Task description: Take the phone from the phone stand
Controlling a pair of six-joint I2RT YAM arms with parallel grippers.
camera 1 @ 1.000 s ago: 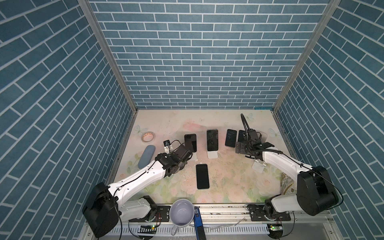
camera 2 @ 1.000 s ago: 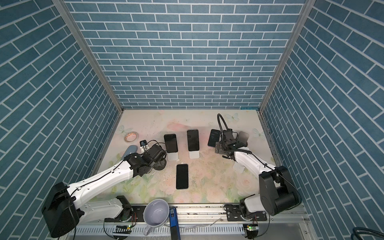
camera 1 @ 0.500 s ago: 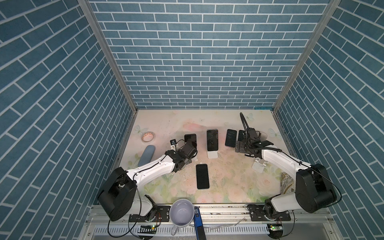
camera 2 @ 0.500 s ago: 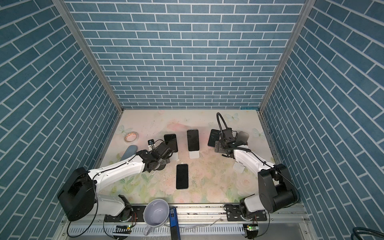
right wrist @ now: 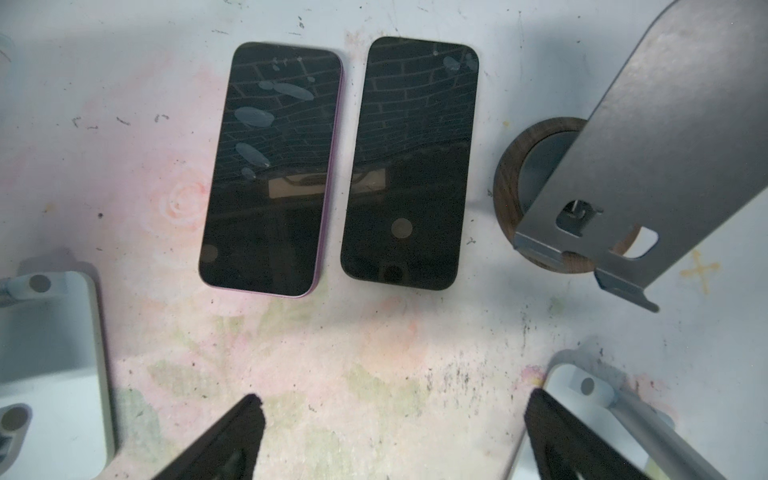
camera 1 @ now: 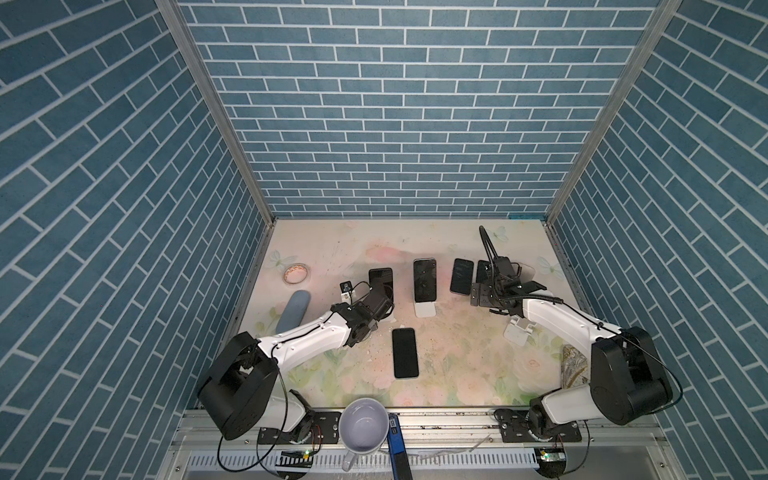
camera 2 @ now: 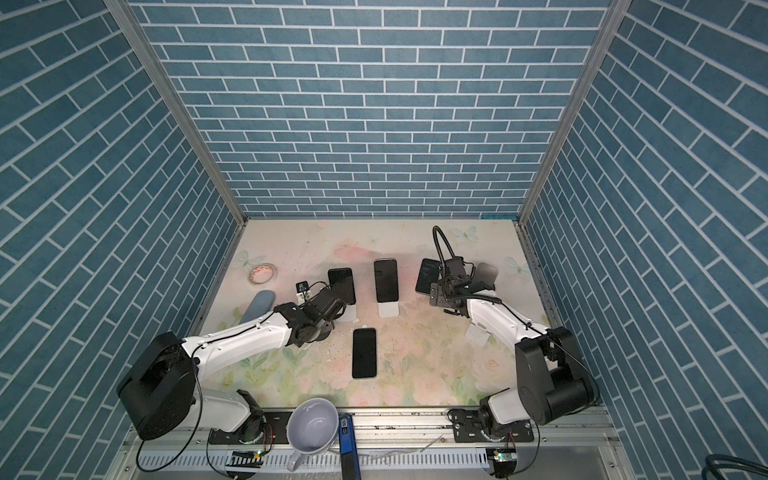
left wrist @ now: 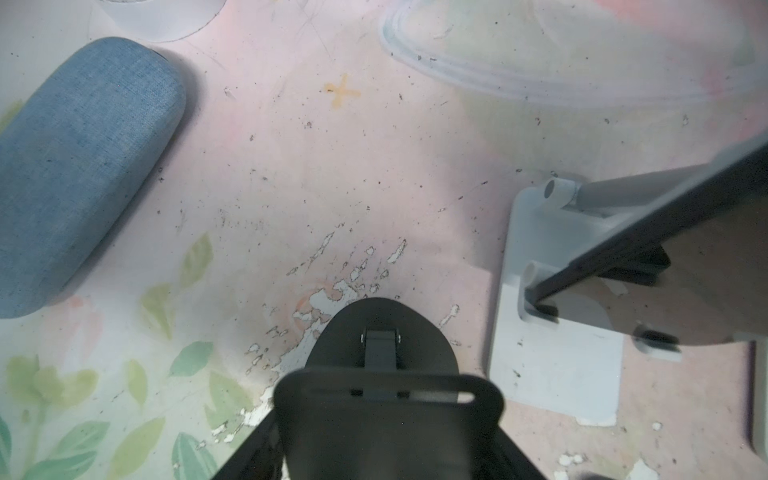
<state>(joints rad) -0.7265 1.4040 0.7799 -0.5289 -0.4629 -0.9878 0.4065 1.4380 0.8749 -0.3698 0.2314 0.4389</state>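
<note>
Two dark phones lean upright on white stands in both top views: the left phone (camera 1: 380,280) (camera 2: 341,284) and the middle phone (camera 1: 424,280) (camera 2: 385,280). My left gripper (camera 1: 383,300) (camera 2: 334,305) sits low, just left of and in front of the left phone's stand (left wrist: 557,332). In the left wrist view its fingers are partly closed, and the phone's edge (left wrist: 665,232) is apart from them. My right gripper (camera 1: 482,296) (right wrist: 392,409) hangs open over two flat phones (right wrist: 270,170) (right wrist: 409,166).
Another phone (camera 1: 405,353) lies flat at the centre front. A blue fabric case (camera 1: 294,313) (left wrist: 79,166) and a tape roll (camera 1: 295,272) are at the left. An empty white stand (camera 1: 517,330) and a grey stand on a wooden base (right wrist: 648,166) are at the right. A mug (camera 1: 362,424) sits on the front rail.
My left arm has reached farther toward the left phone's stand, and its jaws have gone from wide open to partly closed. The right arm has stayed where it was.
</note>
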